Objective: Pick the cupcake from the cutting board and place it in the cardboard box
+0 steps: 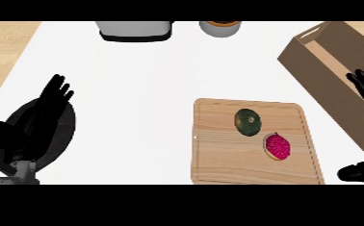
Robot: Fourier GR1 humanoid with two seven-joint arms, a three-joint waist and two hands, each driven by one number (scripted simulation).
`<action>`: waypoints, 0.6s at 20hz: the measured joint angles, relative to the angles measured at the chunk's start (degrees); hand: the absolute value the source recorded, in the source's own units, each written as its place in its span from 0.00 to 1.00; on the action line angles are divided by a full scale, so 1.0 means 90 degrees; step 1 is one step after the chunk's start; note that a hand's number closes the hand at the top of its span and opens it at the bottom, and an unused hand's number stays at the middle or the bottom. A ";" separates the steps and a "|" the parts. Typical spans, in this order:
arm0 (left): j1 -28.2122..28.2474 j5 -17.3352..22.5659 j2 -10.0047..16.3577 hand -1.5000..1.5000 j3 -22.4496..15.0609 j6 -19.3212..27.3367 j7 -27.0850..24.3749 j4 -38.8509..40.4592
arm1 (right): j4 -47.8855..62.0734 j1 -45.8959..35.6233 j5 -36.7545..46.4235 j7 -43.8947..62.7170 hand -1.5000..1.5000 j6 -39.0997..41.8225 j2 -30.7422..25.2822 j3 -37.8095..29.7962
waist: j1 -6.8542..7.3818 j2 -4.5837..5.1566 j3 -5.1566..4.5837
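While the cupcake (pixel 277 146) lies on the board (pixel 220 160) just beside a green item (pixel 247 122), the left hand (pixel 53 95) rests open, holding nothing; the right hand (pixel 356 82) is mostly cut off, its state untellable; reaching in, it might take the wrong item.

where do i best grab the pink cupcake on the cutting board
Likely its tan sides under the pink top, from above and the right: the cupcake seems upright, the dark green round item crowds its upper left, and the right hand is nearest.
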 measured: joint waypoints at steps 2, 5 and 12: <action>0.0019 0.0098 0.0080 0.50 0.0079 -0.0082 0.0094 -0.0076 | -0.0069 0.0055 0.0554 -0.0112 0.00 0.0095 -0.0404 0.0033 | 0.0002 -0.0007 -0.0007; 0.0026 0.0182 0.0130 0.50 0.0165 -0.0150 0.0159 -0.0046 | -0.0321 0.0111 0.1498 0.0017 0.00 -0.0024 -0.1005 0.0124 | -0.0022 -0.0014 -0.0021; 0.0044 0.0244 0.0169 0.50 0.0261 -0.0239 0.0268 -0.0105 | -0.1314 0.0100 0.3136 0.1330 0.00 -0.0100 -0.1865 0.0680 | -0.0015 -0.0017 -0.0033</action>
